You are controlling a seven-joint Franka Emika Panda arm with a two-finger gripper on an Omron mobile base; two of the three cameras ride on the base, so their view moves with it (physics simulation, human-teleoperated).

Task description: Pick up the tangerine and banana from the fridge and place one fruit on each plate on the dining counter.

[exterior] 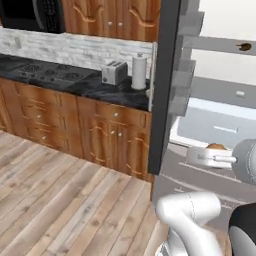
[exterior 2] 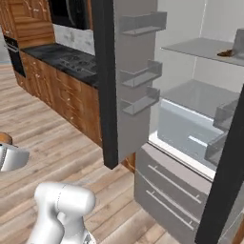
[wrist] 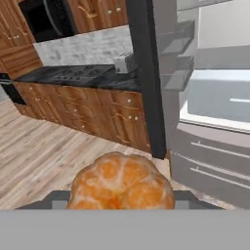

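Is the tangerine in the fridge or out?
Out: the tangerine sits in the gripper, away from the open fridge.

The tangerine (wrist: 122,181) sits between the gripper (wrist: 122,197) fingers, left of the open fridge (exterior 2: 190,124) (banana (exterior 2: 228,52) on its shelf).

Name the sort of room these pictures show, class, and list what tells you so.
A home kitchen, rendered. The signs: a tall dark fridge standing open, a stovetop set in a black counter over wooden cabinets, and a toaster. The claw holds a tangerine.
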